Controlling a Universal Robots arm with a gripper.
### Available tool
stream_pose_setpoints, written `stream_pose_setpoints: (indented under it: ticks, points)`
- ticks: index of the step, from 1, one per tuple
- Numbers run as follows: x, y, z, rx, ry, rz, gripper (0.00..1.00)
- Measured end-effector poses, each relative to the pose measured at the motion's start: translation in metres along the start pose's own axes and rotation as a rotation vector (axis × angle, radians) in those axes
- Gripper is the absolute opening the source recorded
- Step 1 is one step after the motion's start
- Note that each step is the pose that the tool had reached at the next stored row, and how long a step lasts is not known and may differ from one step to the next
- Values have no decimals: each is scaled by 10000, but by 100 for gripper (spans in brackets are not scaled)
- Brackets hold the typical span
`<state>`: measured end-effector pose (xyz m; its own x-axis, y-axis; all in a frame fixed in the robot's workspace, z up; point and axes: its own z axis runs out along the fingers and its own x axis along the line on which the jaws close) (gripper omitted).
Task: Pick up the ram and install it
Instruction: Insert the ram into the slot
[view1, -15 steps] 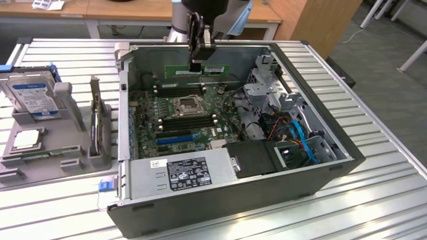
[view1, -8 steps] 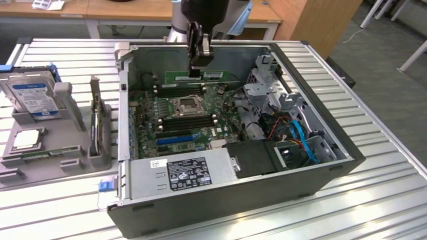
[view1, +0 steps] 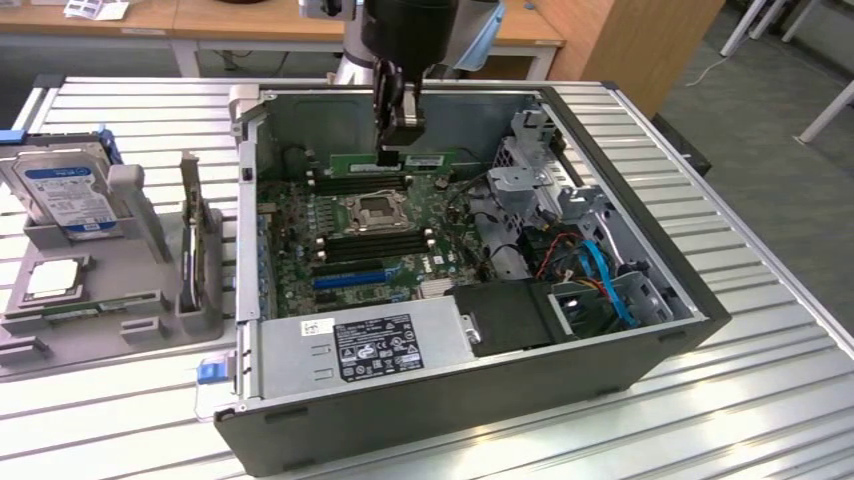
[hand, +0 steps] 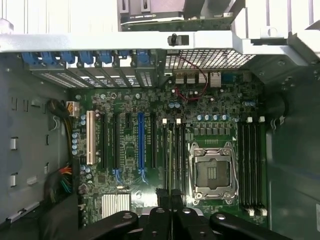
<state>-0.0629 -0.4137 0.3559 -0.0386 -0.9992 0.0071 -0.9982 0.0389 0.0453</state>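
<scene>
My gripper (view1: 391, 148) hangs inside the open computer case (view1: 441, 420), above the middle part of the green motherboard (view1: 300, 235). It is shut on the ram (view1: 434, 161), a long thin green stick held level, on its long edge, well above the black slots (view1: 350, 182) in front of the CPU socket (view1: 371, 208). In the wrist view the ram (hand: 168, 160) appears edge-on as a thin line running out from my fingertips (hand: 170, 196), lined up along the black slots (hand: 176, 155) beside the socket (hand: 212, 172).
A silver hard drive with a blue label (view1: 64, 190) stands in a grey fixture (view1: 80, 300) at the exterior view's left. Inside the case are a power supply (view1: 367, 345), blue cables (view1: 603, 275) and a metal drive cage (view1: 527, 180). Further black slots (hand: 251, 165) lie on the socket's other side.
</scene>
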Motion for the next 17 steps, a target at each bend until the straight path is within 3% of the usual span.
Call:
stream_pose_setpoints:
  ticks: [17]
  points:
    - [-1, 11, 310, 5, 145, 21, 12]
